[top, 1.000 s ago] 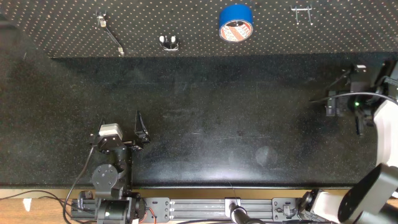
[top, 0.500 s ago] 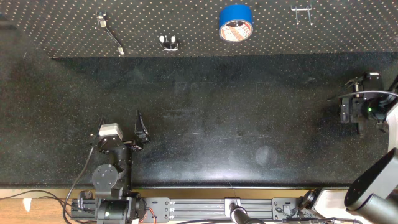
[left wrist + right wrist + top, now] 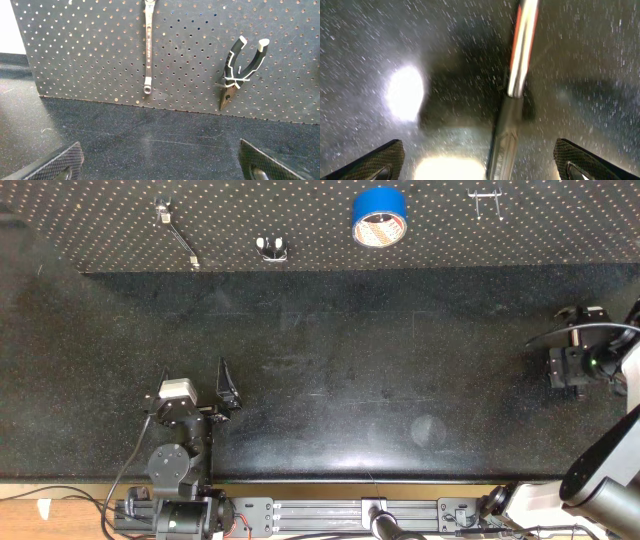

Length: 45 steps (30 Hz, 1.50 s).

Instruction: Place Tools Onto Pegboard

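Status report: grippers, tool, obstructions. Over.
Left gripper open, facing pegboard. Right gripper open over metal tool on table, not gripped. Wrench, pliers, tape already hung. No obstruction seen.

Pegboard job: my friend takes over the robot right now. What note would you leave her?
Left gripper: open, empty, facing the pegboard.
Right gripper: open, over a metal tool lying on the table.
Done: the wrench, pliers and tape roll hang on the pegboard.
To do: grab the metal tool and hang it, probably on the empty hook.
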Available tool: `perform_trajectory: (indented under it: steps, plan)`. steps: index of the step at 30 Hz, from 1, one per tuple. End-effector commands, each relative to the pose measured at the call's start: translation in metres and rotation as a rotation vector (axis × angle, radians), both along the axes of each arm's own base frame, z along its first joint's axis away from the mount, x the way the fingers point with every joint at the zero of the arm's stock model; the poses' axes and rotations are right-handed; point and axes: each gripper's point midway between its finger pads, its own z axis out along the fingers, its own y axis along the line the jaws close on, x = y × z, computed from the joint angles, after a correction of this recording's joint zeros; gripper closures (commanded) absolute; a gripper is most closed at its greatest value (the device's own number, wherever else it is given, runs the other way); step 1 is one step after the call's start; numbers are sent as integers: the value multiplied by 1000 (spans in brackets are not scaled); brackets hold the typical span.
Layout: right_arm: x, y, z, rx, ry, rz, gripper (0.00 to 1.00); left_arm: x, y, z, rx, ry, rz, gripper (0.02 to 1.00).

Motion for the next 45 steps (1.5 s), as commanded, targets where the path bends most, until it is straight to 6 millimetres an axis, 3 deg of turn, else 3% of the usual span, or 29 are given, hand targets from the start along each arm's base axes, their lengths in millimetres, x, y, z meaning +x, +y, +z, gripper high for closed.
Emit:
perform_trajectory:
  steps: [1,33,36,41,45]
  plan:
    - [-12,-6,-5,-2,39,-9,25,0,0,-1,12,3,-3,23]
    - [-11,-3,-19,33,56,-6,14,0,0,-1,12,3,-3,23]
    - [-11,-4,-18,31,54,-6,169,0,0,-1,12,3,-3,20]
    - [-10,-4,-18,30,52,-6,553,0,0,-1,12,3,-3,20]
    - [-10,-4,-18,30,52,-7,689,0,0,-1,12,3,-3,20]
